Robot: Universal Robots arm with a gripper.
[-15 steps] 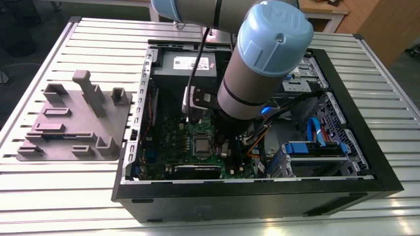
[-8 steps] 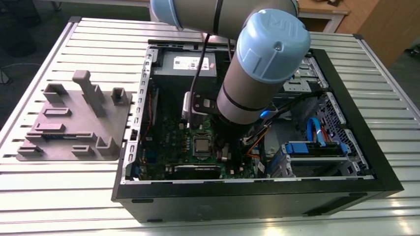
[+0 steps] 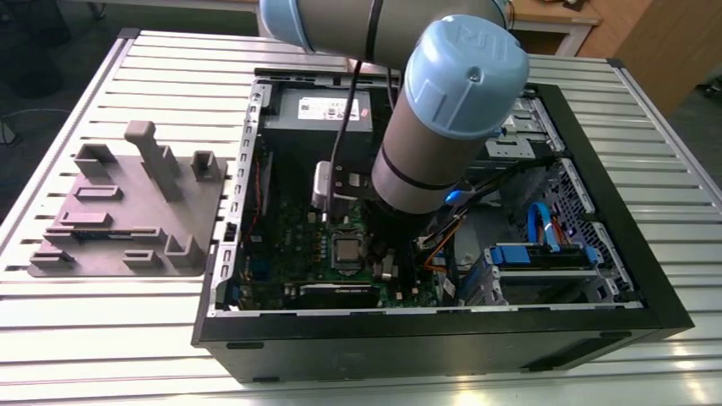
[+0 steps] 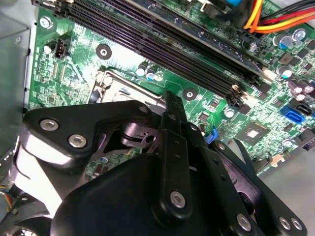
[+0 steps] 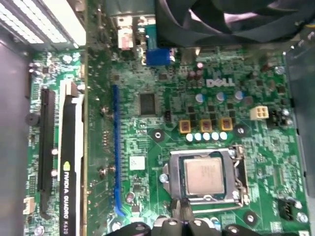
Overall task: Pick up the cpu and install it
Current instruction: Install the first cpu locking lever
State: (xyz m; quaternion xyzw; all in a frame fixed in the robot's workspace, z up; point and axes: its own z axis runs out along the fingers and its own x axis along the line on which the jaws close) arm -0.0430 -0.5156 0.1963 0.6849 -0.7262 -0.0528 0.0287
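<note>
The cpu (image 5: 204,177) is a small square chip with a silvery-grey top. It lies flat inside its metal socket frame (image 5: 170,167) on the green motherboard (image 5: 147,69). In the exterior view the cpu (image 3: 344,251) shows on the board beside the arm's wrist (image 3: 412,173), which reaches down into the open computer case (image 3: 631,279). My gripper (image 5: 181,210) hovers at the edge of the socket, its two fingers pressed together with nothing between them. The second wrist view has the black gripper (image 4: 170,98) over the socket frame (image 4: 115,78).
Long black memory slots (image 4: 162,44) run beside the socket, and a graphics card (image 5: 71,162) stands on the other side. A power supply box (image 3: 321,114), blue drive cage (image 3: 542,254) and orange cables (image 4: 256,17) crowd the case. A grey parts fixture (image 3: 124,211) lies on the table.
</note>
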